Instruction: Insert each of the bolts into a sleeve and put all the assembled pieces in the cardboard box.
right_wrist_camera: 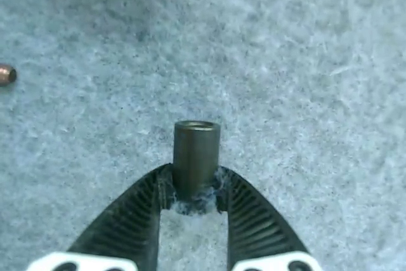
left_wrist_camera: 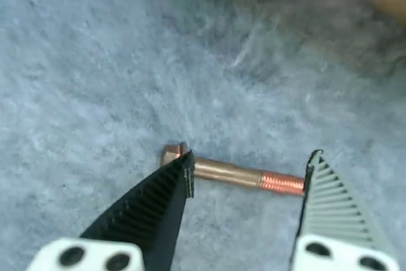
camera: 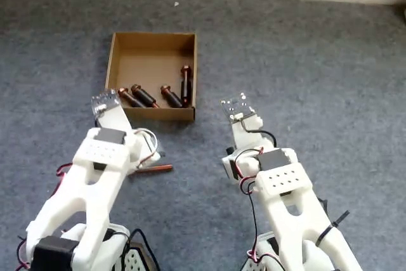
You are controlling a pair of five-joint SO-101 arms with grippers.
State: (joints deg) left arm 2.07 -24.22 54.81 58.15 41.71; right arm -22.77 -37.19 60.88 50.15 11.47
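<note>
A copper bolt [left_wrist_camera: 231,172] lies on the grey carpet, its head by one fingertip and its threaded end by the other. My left gripper [left_wrist_camera: 249,163] stands open around it, just above the carpet. In the high view the same bolt [camera: 155,168] pokes out beside the left arm. My right gripper [right_wrist_camera: 195,195] is shut on a dark sleeve [right_wrist_camera: 196,153], which is held roughly level with its open bore facing forward. The cardboard box [camera: 111,61] sits beyond the left arm and holds several assembled pieces [camera: 144,96].
The right arm [camera: 279,182] rests to the right of the box, over bare carpet. The end of the bolt [right_wrist_camera: 6,74] shows at the edge of the right wrist view. Open carpet spreads right of the box.
</note>
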